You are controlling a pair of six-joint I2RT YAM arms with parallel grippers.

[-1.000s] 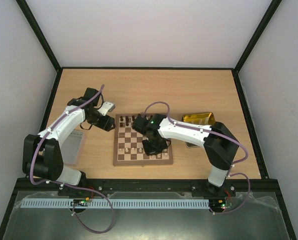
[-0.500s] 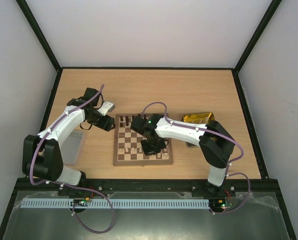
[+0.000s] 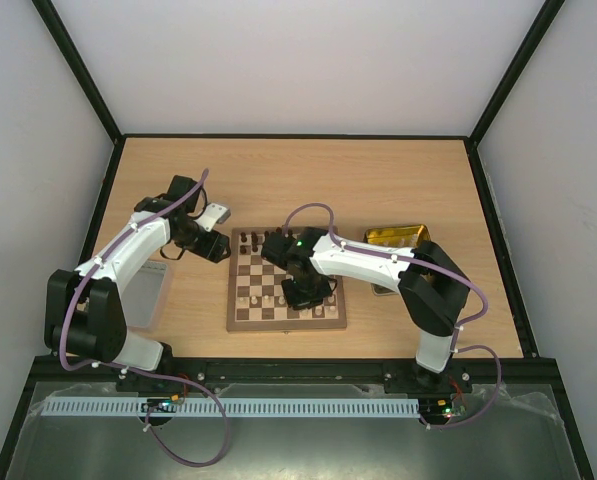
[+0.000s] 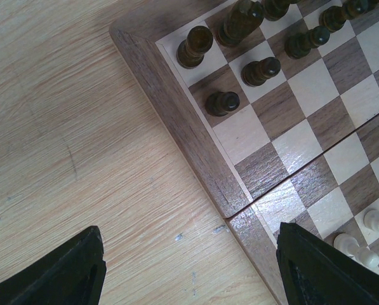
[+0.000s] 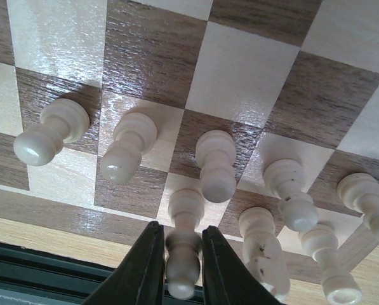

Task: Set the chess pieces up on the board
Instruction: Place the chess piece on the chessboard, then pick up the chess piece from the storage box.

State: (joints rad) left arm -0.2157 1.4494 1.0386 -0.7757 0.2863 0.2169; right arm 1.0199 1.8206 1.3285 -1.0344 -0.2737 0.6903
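at the near edge of the square brown-and-cream checked wooden board (image 5: 252, 70), the r end effector (image 5: 183, 254) is opening around a small pale cream turned chess piece (image 5: 185, 213) in the edge row. the l end effector (image 4: 195, 270) is hovering, fingers apart, over the board's left edge & the light wooden bench (image 4: 62, 127).

The square wooden chessboard (image 3: 256, 272) lies flat on the table (image 3: 378, 180), near its middle, with dark brown and cream checks inside a dark border. Dark brown pieces (image 3: 250, 240) stand upright along its far edge, among them pawns (image 4: 222, 101) toward the far left corner. Cream pieces (image 3: 263, 298) stand in the two near rows, pawns (image 5: 215, 164) side by side, one per square. One cream piece (image 5: 183, 251) in the nearest row stands between the right gripper's (image 5: 179, 229) fingers; contact is unclear
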